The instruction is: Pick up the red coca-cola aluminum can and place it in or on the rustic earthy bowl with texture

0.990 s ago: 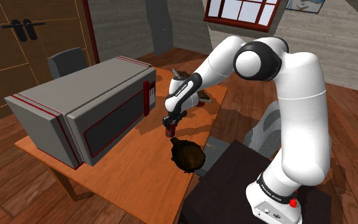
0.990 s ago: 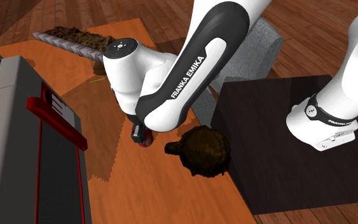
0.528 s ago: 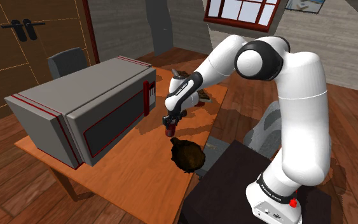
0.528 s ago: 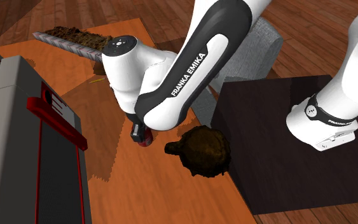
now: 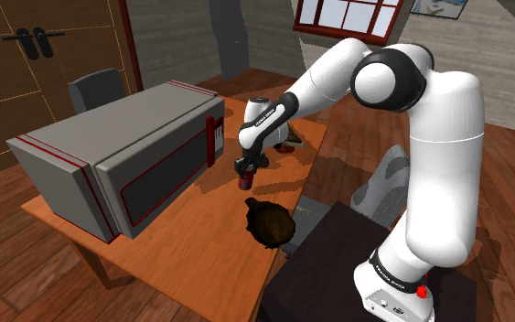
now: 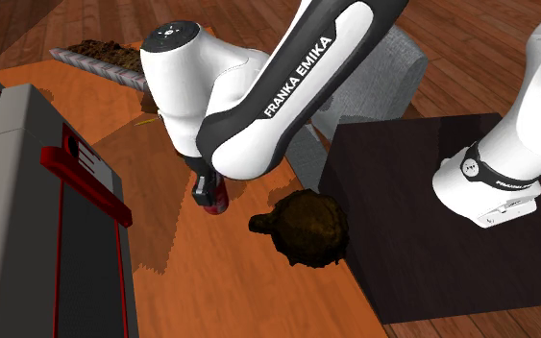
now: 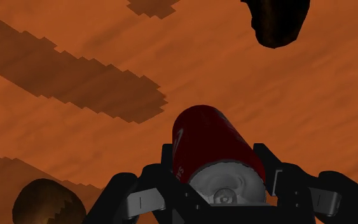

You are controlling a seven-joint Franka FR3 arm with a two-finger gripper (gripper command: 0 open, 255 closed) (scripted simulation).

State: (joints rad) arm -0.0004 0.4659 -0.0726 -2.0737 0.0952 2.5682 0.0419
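We read this as a home room. Plank floor [image 5: 8,274], red-framed window [image 5: 347,16], grey chair [image 5: 95,89], microwave [image 5: 118,160] on a wooden table [image 5: 187,249].

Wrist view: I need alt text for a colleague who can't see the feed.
The black gripper clasps a red can between its fingers, the can's silver top facing the camera, with an orange wooden table crossed by dark shadows behind it. Part of a dark brown bowl shows beyond the can, and a rounded brown object lies off to the gripper's side.
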